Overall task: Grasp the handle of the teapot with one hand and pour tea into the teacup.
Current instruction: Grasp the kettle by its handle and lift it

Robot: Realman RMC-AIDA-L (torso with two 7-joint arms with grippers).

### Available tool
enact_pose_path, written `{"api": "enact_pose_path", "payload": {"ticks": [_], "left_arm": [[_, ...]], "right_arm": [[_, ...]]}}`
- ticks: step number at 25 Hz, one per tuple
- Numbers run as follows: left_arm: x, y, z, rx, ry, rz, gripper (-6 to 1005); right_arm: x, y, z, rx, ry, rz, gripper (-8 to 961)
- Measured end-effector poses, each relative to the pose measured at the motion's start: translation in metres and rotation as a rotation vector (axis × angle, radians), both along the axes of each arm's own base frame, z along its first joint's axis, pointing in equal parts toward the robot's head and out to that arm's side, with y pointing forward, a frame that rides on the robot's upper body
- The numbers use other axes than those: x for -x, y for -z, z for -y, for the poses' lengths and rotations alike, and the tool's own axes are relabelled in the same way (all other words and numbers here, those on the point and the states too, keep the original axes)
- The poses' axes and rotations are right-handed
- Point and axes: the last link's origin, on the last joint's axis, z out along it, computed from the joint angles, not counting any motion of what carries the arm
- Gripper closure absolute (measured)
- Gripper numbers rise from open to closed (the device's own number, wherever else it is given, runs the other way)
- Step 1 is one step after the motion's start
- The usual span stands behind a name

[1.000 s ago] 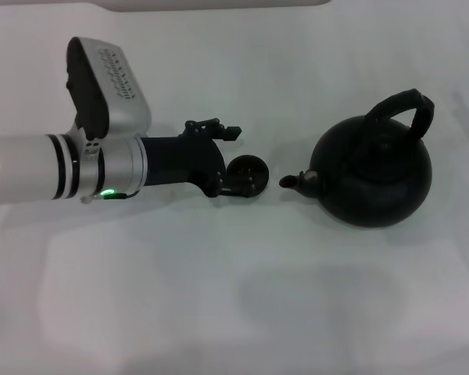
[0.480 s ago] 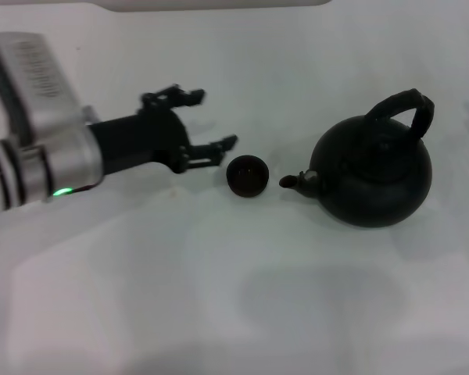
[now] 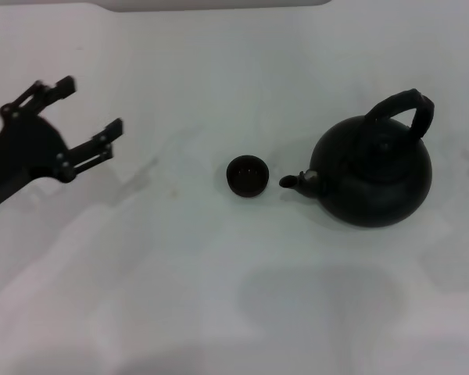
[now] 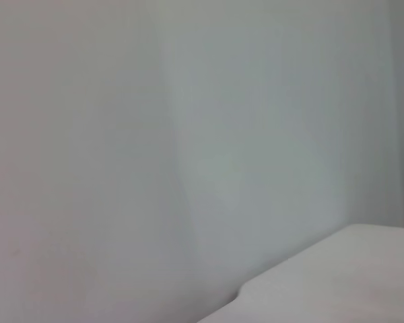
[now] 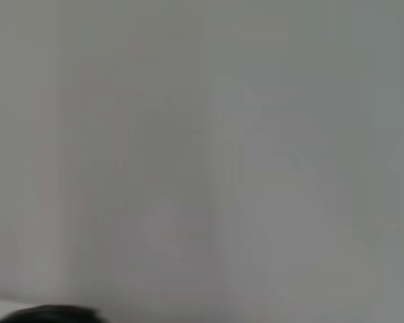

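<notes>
The large matte-black teapot [image 3: 375, 173] stands upright on the white table at the right, its short spout [image 3: 293, 181] pointing left at the teacup. Its ridged black bail handle [image 3: 405, 108] arches over the lid. The tiny dark teacup [image 3: 247, 175] stands upright just left of the spout, apart from it. My left gripper [image 3: 92, 107] is open and empty at the far left, well away from the cup. My right gripper is out of the head view. A dark curved edge [image 5: 47, 313] shows in the right wrist view.
The white table [image 3: 234, 297] spreads all around the two objects. A pale raised edge [image 3: 219, 4] runs along the back. The left wrist view shows only white surface and a pale edge [image 4: 323, 282].
My left gripper has let go of the teacup and pulled back to the far left, open. The cup stays where it was set, by the spout. The teapot has not moved.
</notes>
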Motion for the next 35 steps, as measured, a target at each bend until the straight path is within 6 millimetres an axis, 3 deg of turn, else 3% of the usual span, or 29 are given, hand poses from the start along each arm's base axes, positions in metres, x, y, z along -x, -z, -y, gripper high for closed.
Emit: {"api": "enact_pose_path", "payload": {"ticks": [8,22,35], "left_arm": [[0.020,-0.009,0.022,-0.047,-0.015,0.068,127],[0.022,-0.009,0.029,-0.053,-0.008,0.075,130],[0.027,-0.012,0.041,-0.081,-0.020,0.081,133]], "right_arm": [[0.011,0.012,0.002,0.171,-0.030,-0.042,156],[0.024,0.042,-0.014,0.223,-0.012,-0.014,188],[0.035,0.050,-0.035,0.217,-0.018,-0.002,218]]}}
